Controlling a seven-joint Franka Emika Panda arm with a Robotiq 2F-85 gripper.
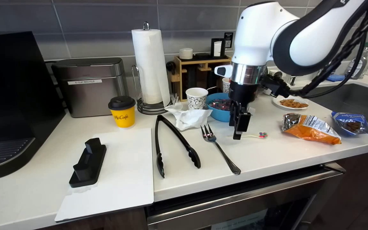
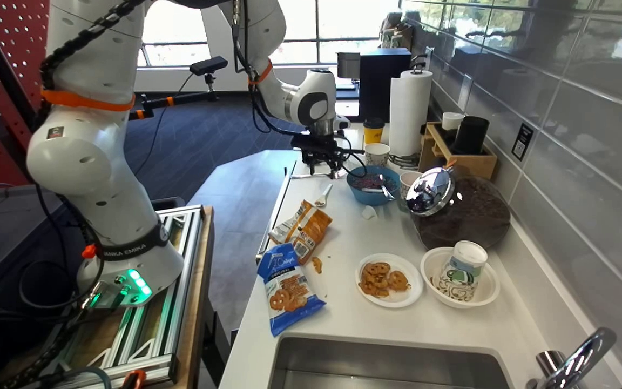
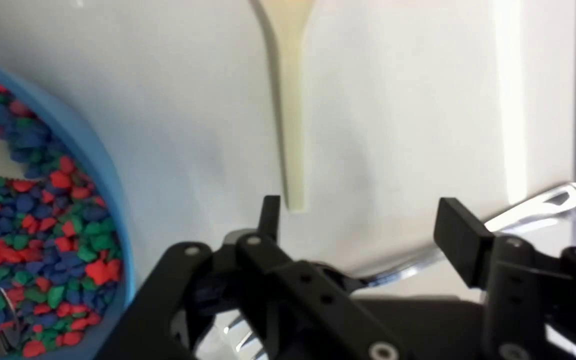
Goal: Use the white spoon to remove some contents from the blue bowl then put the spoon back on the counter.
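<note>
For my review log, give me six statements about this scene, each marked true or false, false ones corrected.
1. The white spoon lies on the counter. True.
2. The white spoon's scoop is bare. False: coloured pieces lie in it.
3. The blue bowl holds red, green and blue pieces. True.
4. In the wrist view, the gripper has its jaws apart. True.
5. The gripper is inside the blue bowl. False: it is outside.
6. The yellow cup is uncovered. False: it wears a dark lid.

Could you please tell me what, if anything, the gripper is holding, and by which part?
Nothing is held: the gripper stands open, and the white spoon lies on the counter.
</note>
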